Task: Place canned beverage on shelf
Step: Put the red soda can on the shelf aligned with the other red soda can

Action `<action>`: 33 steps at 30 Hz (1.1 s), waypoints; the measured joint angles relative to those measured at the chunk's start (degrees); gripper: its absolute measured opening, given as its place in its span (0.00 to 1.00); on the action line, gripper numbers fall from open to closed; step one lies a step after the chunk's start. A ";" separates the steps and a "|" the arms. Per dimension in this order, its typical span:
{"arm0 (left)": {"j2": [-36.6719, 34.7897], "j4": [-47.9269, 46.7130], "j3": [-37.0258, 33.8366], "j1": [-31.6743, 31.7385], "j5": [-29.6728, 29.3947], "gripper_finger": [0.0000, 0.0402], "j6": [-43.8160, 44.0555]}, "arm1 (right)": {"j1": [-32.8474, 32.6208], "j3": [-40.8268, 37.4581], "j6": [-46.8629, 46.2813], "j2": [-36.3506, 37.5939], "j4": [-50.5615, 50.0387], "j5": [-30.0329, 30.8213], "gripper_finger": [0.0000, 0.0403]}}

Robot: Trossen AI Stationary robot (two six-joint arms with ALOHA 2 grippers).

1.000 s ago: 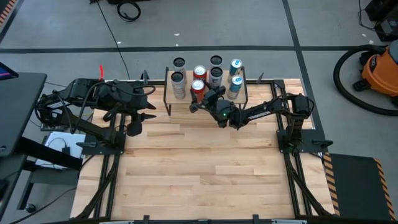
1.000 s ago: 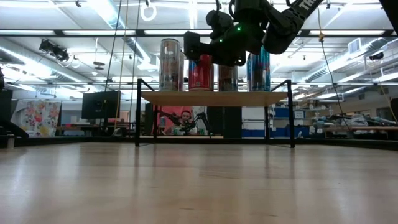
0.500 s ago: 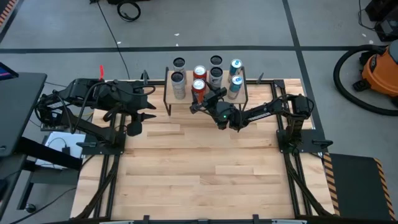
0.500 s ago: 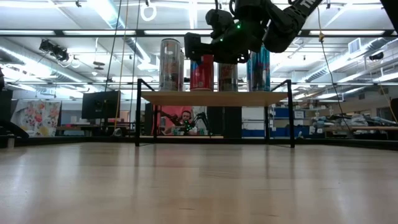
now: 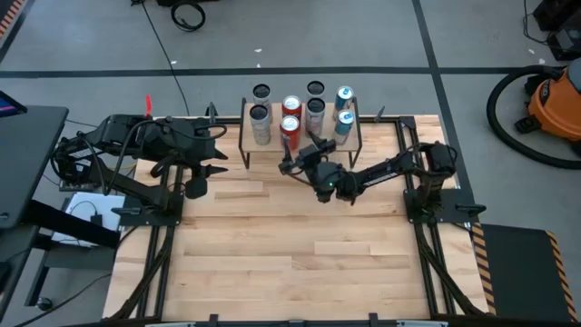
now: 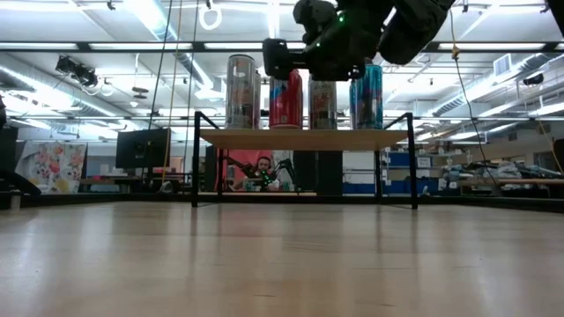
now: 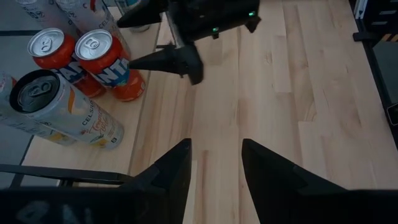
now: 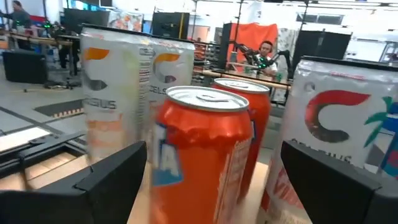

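We find the shelf (image 5: 301, 136) standing at the far edge of the bench (image 5: 290, 263), its light top board raised on thin black legs. Eight cans stand upright on it in two rows. In the front row we count a pale silver can (image 5: 260, 121) on the left, then an orange can (image 5: 289, 129), another silver can and a blue-topped can (image 5: 343, 124) on the right. A second orange can (image 5: 291, 106) stands directly behind the first, with three more cans in that back row.

The right gripper (image 5: 298, 157) sits just in front of the shelf, raised above the bench and apart from the front orange can. Its fingers (image 8: 109, 180) are spread wide and hold nothing; the wrist view shows that can framed between them without contact.

The left gripper (image 5: 211, 149) rests at the left side of the bench, well apart from the shelf. Its fingers (image 7: 171, 171) stand partly open with only bare bench between them.

Beyond the bench, a person (image 6: 263, 165) is seated in the room.
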State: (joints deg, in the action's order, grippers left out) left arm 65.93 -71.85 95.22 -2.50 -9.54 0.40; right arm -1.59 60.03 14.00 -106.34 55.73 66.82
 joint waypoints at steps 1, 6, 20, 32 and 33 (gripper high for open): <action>-0.02 0.00 -0.01 0.00 0.00 0.37 0.01 | -0.73 0.00 -0.13 0.00 0.07 0.07 0.95; -0.02 -1.35 -0.02 0.02 0.00 0.37 -0.02 | -5.51 0.00 6.52 0.21 1.27 -1.98 0.95; -0.04 -2.47 -0.02 0.02 -0.02 0.37 0.16 | -17.68 -0.02 31.58 7.39 11.78 4.88 0.95; -0.53 -2.80 -0.11 0.02 -1.32 0.37 1.42 | -21.48 0.00 49.64 13.81 13.14 15.22 0.91; -0.81 -2.93 -0.11 0.02 -1.73 0.37 1.42 | -21.46 0.00 50.05 14.37 12.71 15.22 0.91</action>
State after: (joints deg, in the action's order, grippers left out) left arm 65.12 -74.78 95.11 -2.48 -11.27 1.82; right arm -23.06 60.03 64.04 -91.98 68.44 82.04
